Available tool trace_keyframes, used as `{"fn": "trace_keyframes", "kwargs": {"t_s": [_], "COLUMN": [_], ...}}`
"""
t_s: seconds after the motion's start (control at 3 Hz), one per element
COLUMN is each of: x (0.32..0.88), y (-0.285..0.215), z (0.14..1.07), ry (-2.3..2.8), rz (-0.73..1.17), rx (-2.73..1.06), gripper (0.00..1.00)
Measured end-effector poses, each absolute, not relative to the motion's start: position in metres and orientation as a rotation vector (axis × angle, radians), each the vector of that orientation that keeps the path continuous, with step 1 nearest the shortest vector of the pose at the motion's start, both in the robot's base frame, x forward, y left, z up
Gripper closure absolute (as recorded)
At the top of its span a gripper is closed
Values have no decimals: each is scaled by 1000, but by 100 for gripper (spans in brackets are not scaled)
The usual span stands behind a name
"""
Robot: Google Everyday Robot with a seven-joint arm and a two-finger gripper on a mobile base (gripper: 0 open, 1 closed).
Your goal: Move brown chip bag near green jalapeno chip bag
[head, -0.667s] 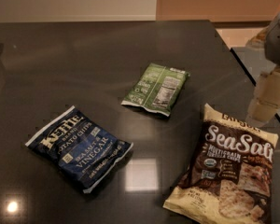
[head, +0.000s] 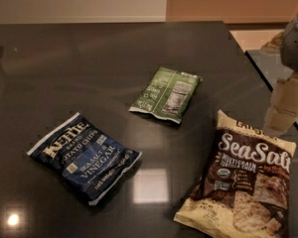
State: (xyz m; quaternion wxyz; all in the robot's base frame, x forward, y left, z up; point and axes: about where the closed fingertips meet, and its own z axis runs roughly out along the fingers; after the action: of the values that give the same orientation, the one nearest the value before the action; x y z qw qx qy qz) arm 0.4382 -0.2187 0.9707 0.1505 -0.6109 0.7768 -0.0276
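Observation:
The brown chip bag [head: 246,180] lies flat at the front right of the dark table, with white "Sea Salt" lettering and cream edges. The green jalapeno chip bag [head: 166,94] lies flat near the table's middle, label panel up, up and to the left of the brown bag. My gripper [head: 283,110] hangs at the right edge of the view, pale and blocky, just above the brown bag's top right corner. It holds nothing that I can see.
A dark blue Kettle vinegar bag [head: 84,156] lies at the front left. The dark table [head: 89,58] has its right edge near the gripper, with pale floor beyond. A bright light reflection sits between the blue and brown bags.
The gripper has not shifted at the right edge, staying above the brown bag's top corner. The three bags have not moved.

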Motion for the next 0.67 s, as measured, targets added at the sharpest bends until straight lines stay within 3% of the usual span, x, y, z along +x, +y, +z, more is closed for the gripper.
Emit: {"fn": "trace_keyframes", "kwargs": {"t_s": [0.67], "x": [425], "y": [-223], "z": [956], "ry": [2197], "rz": [-7], "rx": [-1843], "gripper": [0]}}
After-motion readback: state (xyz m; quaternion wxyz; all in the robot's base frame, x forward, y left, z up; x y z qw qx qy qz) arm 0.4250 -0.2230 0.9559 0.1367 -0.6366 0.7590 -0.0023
